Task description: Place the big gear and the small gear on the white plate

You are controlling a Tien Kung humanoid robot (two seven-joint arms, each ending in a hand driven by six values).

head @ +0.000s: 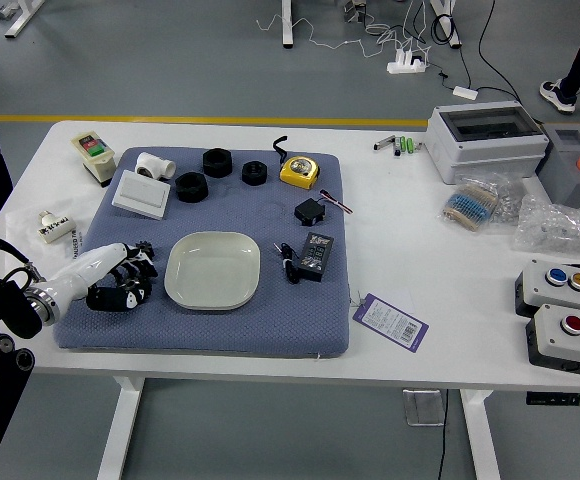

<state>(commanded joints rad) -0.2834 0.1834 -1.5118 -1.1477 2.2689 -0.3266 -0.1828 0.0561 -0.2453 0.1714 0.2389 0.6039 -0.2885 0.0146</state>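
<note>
Your left hand [95,265] is closed around the black gear [139,269], just left of the white plate [213,271].

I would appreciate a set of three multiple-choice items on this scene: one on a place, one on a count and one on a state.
1. Where is the robot's left hand?
A) Right of the white plate
B) Left of the white plate
C) Beyond the tape measure

2. How many round black pieces lie near the far edge of the blue mat?
A) Two
B) Five
C) Three

3. What is the state of the white plate?
A) Upright, with nothing on it
B) Upside down
C) Upright, holding both gears

Key:
1. B: the hand is over the mat's left part, with the plate to its right.
2. C: one sits slightly nearer the plate, the other two farther right.
3. A: its raised rim and bare inner surface both show.
</note>
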